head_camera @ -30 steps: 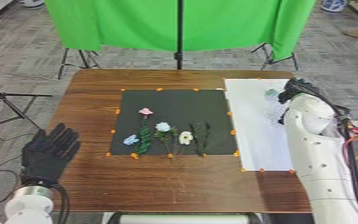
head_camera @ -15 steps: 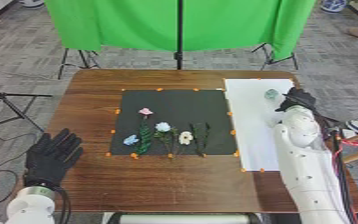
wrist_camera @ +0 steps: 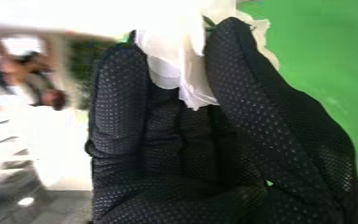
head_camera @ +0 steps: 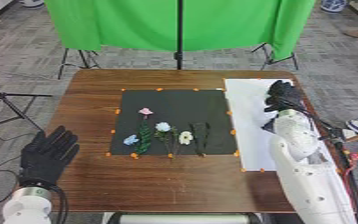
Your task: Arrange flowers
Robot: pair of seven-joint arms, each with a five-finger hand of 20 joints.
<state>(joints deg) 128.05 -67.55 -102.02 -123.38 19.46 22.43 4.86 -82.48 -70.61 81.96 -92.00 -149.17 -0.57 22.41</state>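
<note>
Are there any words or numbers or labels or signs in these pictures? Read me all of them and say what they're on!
None that I can read.
Flat black mat: no letters or numbers that I can make out.
Long white sheet: none that I can make out either.
White robot arm on the right: small dark marks, too small to tell if they are print.
</note>
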